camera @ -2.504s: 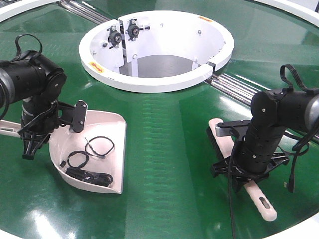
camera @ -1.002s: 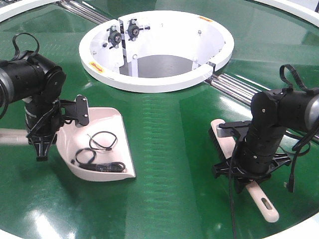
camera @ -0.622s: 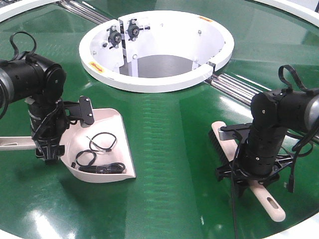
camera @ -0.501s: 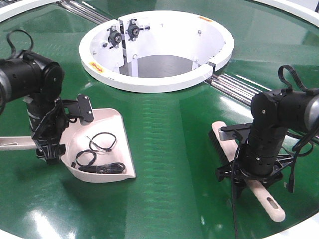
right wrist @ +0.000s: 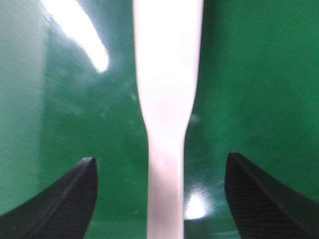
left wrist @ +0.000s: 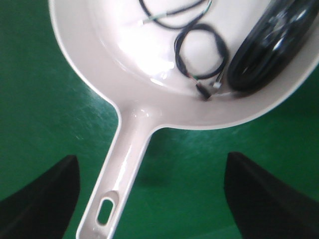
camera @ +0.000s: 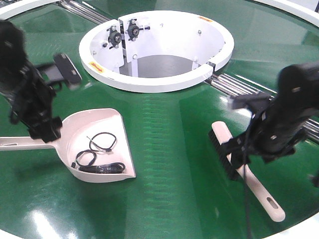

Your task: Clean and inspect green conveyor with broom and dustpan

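Observation:
The beige-pink dustpan (camera: 107, 127) lies flat on the green conveyor (camera: 169, 139), handle pointing left. It holds thin black cable loops (camera: 99, 143) and a black coil (camera: 99, 169). My left gripper (camera: 44, 130) is open above the handle's root, not touching it. In the left wrist view the dustpan handle (left wrist: 127, 159) lies between the spread fingers (left wrist: 42, 199), nearer the left one. The broom (camera: 249, 179) lies on the belt at the right, dark bristles (camera: 223, 152) on its left side. My right gripper (camera: 239, 149) is open above it; its handle (right wrist: 167, 99) runs between the fingers (right wrist: 269, 199), untouched.
The white ring housing (camera: 157, 45) sits at the back centre with small black fittings on its inner wall. Metal rails (camera: 239, 84) run from it toward the right, and more at the top left (camera: 84, 11). The belt's white outer edge (camera: 299, 230) shows at the bottom right.
Both grippers have let go and lifted up and away. The dustpan was turned and set flat with its handle to the left. The broom now lies free on the belt.

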